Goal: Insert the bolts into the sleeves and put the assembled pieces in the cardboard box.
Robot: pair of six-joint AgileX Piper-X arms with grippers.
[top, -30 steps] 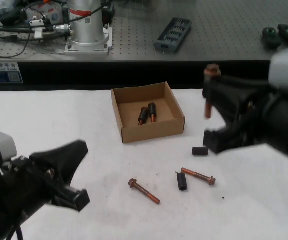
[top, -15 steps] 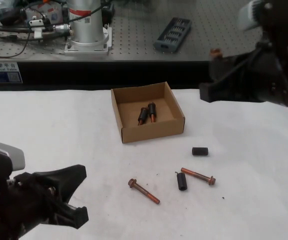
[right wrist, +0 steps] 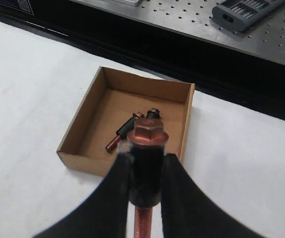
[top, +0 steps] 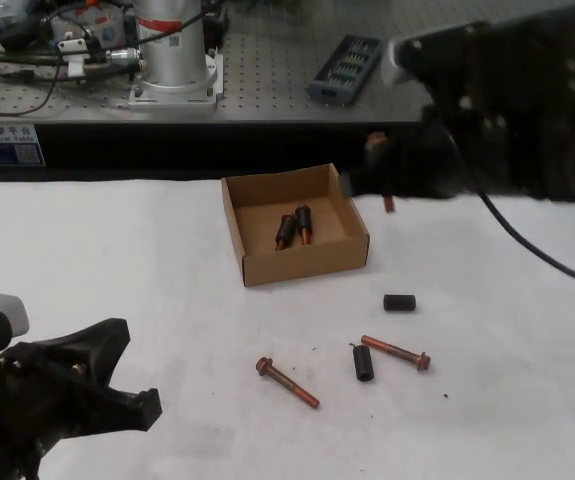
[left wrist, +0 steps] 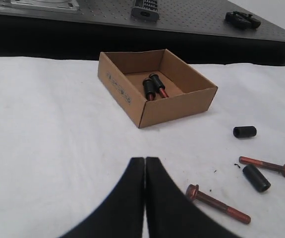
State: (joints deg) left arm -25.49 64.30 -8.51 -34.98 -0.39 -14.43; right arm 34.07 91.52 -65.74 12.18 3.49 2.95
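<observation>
My right gripper [right wrist: 147, 157] is shut on a copper bolt [right wrist: 150, 134] seated in a black sleeve [right wrist: 146, 178], held in the air beside the cardboard box [right wrist: 87, 163]. From above, the right gripper [top: 379, 180] hangs by the box's [top: 307, 260] right rim. Two assembled pieces [top: 294, 228] lie inside the box [left wrist: 177, 106]. On the white cloth lie two loose bolts [top: 287, 382] [top: 395, 352] and two loose sleeves [top: 364, 362] [top: 399, 302]. My left gripper [left wrist: 145, 166] is shut and holds nothing, low at the front left [top: 127, 378].
Behind the cloth runs a dark perforated bench with a metal post [top: 172, 50], cables at the far left and a dark bit holder [top: 344, 68]. Bare cloth stretches left of the box and between it and the left arm.
The right arm carried the sleeved bolt down and leftward, from beside the loose parts to the box's right rim. The left arm drew back toward the front left corner.
</observation>
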